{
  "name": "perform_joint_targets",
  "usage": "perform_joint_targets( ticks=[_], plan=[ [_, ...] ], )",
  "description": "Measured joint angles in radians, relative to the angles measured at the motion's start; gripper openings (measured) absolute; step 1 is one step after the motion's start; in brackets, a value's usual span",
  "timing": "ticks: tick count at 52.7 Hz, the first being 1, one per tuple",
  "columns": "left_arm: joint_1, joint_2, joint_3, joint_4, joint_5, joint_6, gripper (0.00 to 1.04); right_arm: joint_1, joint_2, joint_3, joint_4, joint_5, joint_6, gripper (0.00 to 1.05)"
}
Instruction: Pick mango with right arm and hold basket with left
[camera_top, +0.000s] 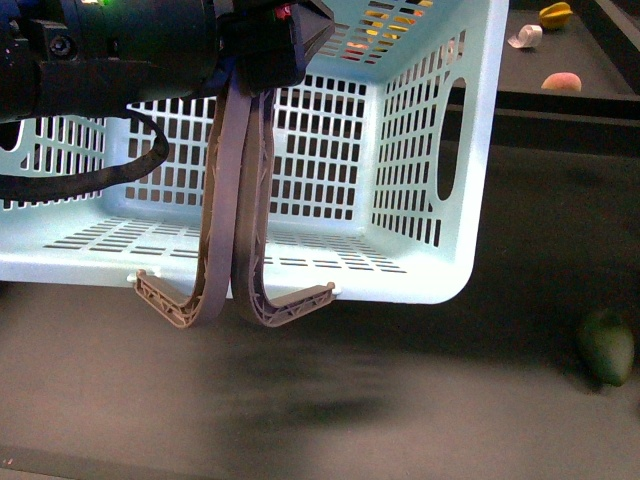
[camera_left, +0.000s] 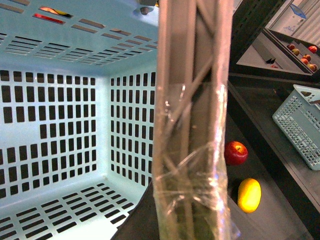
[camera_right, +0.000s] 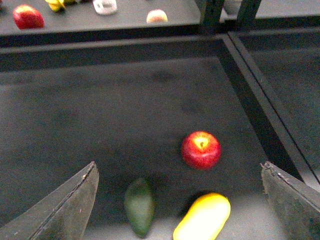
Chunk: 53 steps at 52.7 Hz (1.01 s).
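The turquoise basket (camera_top: 420, 130) hangs in the air, tipped, filling the front view. My left gripper (camera_top: 265, 60) is shut on its rim, and a brown-grey gripper finger fills the middle of the left wrist view (camera_left: 192, 125). The yellow mango (camera_right: 202, 219) lies on the dark table between the wide-open fingers (camera_right: 70, 205) of my right gripper (camera_right: 182, 200), which hovers above it. The mango also shows in the left wrist view (camera_left: 249, 195). The right gripper is out of the front view.
A red apple (camera_right: 201, 149) lies just beyond the mango and a dark green fruit (camera_right: 139, 206) beside it; this fruit also shows in the front view (camera_top: 607, 346). A raised shelf (camera_top: 570, 100) behind holds a pink fruit (camera_top: 561, 82) and a yellow fruit (camera_top: 555, 14). Another turquoise basket (camera_left: 300, 122) stands aside.
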Motion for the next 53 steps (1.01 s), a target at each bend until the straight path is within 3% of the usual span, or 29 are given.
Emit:
perform_joint_targets(
  ticks=[18,53],
  plan=[
    [0.0,0.0,0.0,0.0,0.001,0.0,0.09,-0.066,0.563,0.263,0.07,0.08,0.002,0.97],
    [0.0,0.0,0.0,0.0,0.001,0.0,0.09,-0.03,0.967,0.528,0.053,0.2,0.135,0.97]
  ],
)
